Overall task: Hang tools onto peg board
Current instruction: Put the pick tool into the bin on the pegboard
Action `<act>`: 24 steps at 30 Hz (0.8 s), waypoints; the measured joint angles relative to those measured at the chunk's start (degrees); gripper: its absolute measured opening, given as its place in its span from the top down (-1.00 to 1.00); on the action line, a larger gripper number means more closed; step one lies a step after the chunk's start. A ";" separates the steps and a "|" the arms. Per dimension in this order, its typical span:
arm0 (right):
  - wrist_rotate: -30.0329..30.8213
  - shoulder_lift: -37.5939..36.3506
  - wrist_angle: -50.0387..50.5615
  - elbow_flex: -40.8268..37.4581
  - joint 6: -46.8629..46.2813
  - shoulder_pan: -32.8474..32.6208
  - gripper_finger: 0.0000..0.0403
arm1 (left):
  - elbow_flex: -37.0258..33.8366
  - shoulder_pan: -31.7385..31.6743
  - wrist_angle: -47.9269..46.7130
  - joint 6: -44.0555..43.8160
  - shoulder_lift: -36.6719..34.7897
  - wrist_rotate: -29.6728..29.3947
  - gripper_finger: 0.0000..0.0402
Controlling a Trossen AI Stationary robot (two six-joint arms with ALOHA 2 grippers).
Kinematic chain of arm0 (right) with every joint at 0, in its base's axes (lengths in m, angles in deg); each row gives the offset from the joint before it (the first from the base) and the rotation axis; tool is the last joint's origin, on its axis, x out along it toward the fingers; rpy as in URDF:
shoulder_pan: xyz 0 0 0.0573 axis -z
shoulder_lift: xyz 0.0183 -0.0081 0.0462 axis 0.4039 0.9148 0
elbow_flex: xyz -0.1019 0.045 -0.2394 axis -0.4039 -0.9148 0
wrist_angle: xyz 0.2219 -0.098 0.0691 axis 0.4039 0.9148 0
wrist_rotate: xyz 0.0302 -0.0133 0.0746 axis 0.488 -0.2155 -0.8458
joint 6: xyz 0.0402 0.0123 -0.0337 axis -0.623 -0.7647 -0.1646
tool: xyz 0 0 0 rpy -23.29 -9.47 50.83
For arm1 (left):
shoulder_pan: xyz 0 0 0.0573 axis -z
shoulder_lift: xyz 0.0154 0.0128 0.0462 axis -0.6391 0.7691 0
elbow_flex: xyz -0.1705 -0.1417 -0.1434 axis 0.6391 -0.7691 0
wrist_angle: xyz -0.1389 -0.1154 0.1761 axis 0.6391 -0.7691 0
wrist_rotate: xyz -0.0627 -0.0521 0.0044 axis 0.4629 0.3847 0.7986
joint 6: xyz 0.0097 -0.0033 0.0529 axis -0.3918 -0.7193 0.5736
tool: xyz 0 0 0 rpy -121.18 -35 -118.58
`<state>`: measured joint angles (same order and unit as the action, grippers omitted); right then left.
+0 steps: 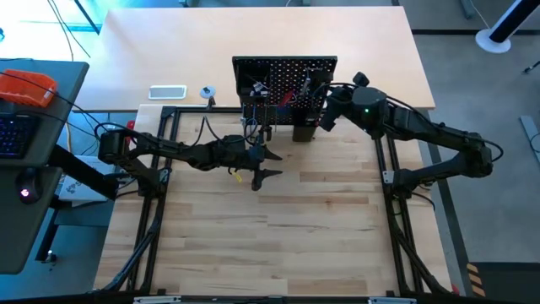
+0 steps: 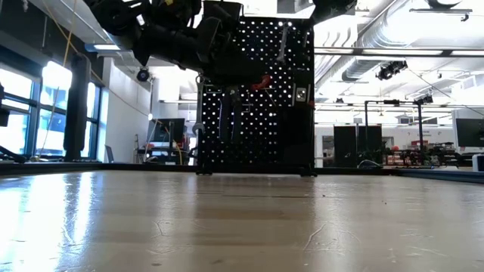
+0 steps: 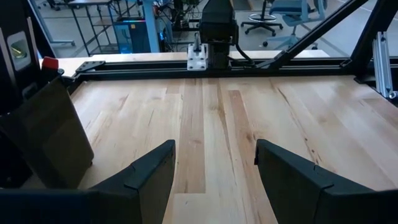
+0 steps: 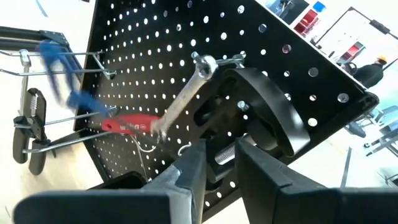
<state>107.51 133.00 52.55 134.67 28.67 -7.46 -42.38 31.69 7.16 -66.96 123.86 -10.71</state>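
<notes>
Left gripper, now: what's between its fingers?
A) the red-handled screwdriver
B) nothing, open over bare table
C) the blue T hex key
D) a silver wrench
B: in the left wrist view the left gripper has its fingers spread apart with only the bare wooden table showing between them, no tool in the gap.

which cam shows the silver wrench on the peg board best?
Right wrist view: the silver wrench hangs tilted against the peg board, near the middle of the frame. High view shows the board from above, the wrench not distinguishable. Low view shows the wrench only small. Left wrist view misses it.
</notes>
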 joint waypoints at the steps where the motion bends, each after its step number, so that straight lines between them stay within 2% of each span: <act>1: 0.00 0.00 0.00 0.00 0.02 0.00 0.61 | 0.00 0.01 -0.04 0.00 0.00 0.02 -0.07; 15: -0.07 0.00 0.51 0.02 0.45 -1.80 0.61 | 0.00 0.01 -0.18 0.02 0.00 0.02 -0.07; 24: 2.14 -0.17 5.01 0.07 0.47 -6.99 0.61 | 0.02 0.13 -5.80 2.82 0.00 -0.01 -0.07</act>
<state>109.66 132.83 57.56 134.74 29.14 -14.45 -42.36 31.82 1.36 -64.14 123.86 -10.72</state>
